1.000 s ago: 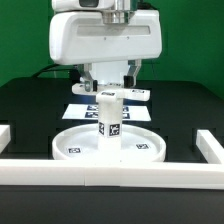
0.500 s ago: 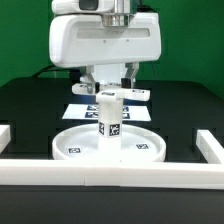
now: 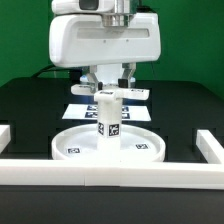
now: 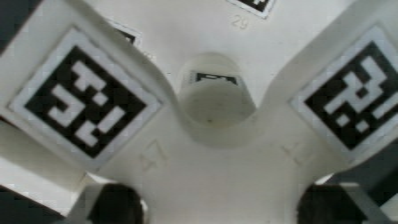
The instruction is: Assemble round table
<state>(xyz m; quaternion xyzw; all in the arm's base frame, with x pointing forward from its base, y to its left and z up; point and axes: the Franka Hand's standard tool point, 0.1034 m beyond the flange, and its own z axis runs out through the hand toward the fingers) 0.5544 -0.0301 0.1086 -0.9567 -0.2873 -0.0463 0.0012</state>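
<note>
The jaws stand partly drawn in, the two dark fingers [image 4: 116,205] sitting on either side of white plastic. Whether they already press on it or only bracket it cannot be told from either view. The gripper [image 3: 112,80] hangs in the upper middle of the exterior view, straight above the parts. In the wrist view, what lies between the fingers is the cross-shaped foot [image 4: 217,110], with two of its tagged arms spreading away from a rounded hub. The foot appears to rest on top of the leg [image 3: 108,118], which stands upright in the centre of the exterior view. How firmly the foot is seated there cannot be seen. The leg rises from the middle of the round disc [image 3: 70,142], which lies flat in the lower middle of the frame on the black table [image 3: 30,110]. Behind the disc, towards the middle of the frame, lies the marker board [image 3: 80,107]. A long white border bar [image 3: 110,170] runs across the bottom. As a judgement, the task looks well advanced: the disc and leg appear joined and the foot is placed. What probably remains is turning the foot down until it is tight, then letting go.
</note>
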